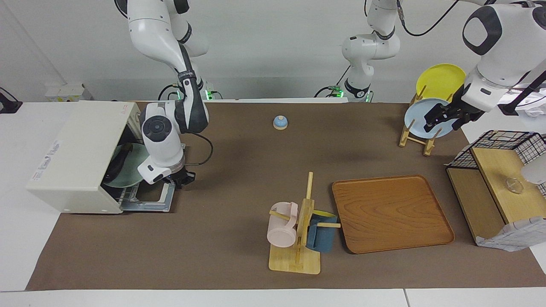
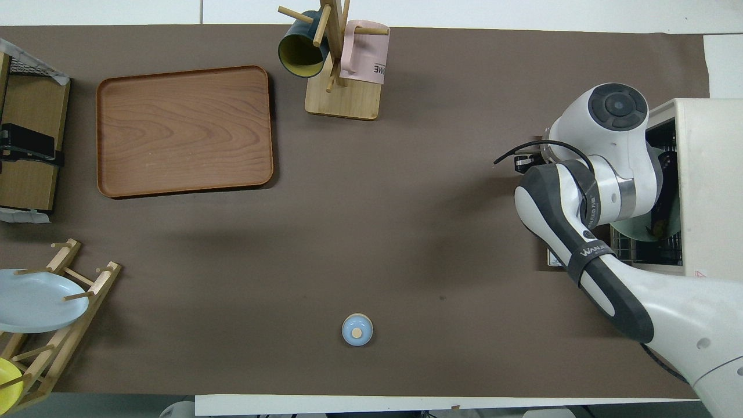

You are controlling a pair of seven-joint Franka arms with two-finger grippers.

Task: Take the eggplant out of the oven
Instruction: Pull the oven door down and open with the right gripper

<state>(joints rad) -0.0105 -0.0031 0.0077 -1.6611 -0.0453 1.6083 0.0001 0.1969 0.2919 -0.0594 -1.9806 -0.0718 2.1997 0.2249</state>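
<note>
The oven (image 1: 74, 155) was a boxy cream-white unit at the right arm's end of the table, standing partly on the brown mat. Its door (image 1: 149, 201) was fully lowered and lay flat on the mat, its glass pane framed in pale metal. The wire rack (image 2: 650, 251) showed at the open mouth. Inside the cavity rested a pale green plate (image 1: 128, 170), and on it lay the eggplant (image 1: 117, 164), slim, long and glossy dark, lying lengthwise across the plate. Its stem end could not be made out.
</note>
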